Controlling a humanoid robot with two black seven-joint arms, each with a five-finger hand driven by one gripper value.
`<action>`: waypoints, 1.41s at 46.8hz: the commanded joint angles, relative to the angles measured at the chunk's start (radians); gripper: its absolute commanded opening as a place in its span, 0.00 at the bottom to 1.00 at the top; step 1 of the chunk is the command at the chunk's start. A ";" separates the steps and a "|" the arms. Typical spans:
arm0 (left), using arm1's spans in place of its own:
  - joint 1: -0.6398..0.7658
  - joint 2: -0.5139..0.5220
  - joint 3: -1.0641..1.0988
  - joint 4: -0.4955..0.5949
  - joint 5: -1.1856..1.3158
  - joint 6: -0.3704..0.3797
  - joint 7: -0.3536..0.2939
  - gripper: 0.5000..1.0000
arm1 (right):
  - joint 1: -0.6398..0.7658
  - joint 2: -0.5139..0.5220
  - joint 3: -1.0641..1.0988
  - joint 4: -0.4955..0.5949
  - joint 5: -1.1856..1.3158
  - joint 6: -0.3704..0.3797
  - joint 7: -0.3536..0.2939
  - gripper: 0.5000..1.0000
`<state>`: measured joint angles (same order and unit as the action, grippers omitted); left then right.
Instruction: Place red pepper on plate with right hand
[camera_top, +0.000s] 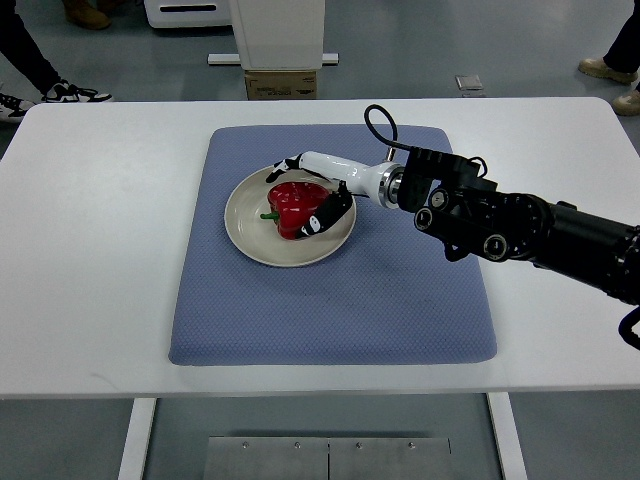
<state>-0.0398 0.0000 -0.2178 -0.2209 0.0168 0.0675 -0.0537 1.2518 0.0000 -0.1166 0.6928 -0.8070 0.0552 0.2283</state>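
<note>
Top view: the right hand (312, 196) is reaching in from the picture's right edge on a black arm with a white forearm shell, and it is letting go of a red pepper (293, 205) that is sitting on a cream plate (247, 232). The fingers (285, 167) are curling over the far side of the pepper while the thumb (330, 214) is resting against its near right side, and the hand is releasing the vegetable. The pepper is resting inside the plate's rim, right of the plate's middle, with its green stem (270, 214) pointing toward the picture's left. The plate is lying on the upper left part of a blue-grey mat (330, 310), which is covering the middle of a white table (90, 250). A black cable (378, 125) is looping up above the wrist.

Beyond the table's far edge, a cardboard box (281, 84) is standing under a white stand on the grey floor. People's shoes are showing at the upper left corner (75, 94) and at the upper right corner (607, 69).
</note>
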 joint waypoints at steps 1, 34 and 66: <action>0.000 0.000 0.000 0.000 0.000 0.000 0.000 1.00 | 0.000 0.000 0.001 -0.001 0.000 0.002 0.000 1.00; 0.000 0.000 0.000 0.000 0.000 0.000 0.000 1.00 | -0.026 -0.135 0.267 -0.024 0.267 0.002 -0.035 0.99; 0.000 0.000 0.000 0.000 0.000 0.000 0.000 1.00 | -0.284 -0.158 0.709 -0.062 0.460 -0.152 -0.095 0.99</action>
<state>-0.0399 0.0000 -0.2179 -0.2209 0.0168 0.0675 -0.0539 0.9853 -0.1562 0.5724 0.6302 -0.3681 -0.0964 0.1333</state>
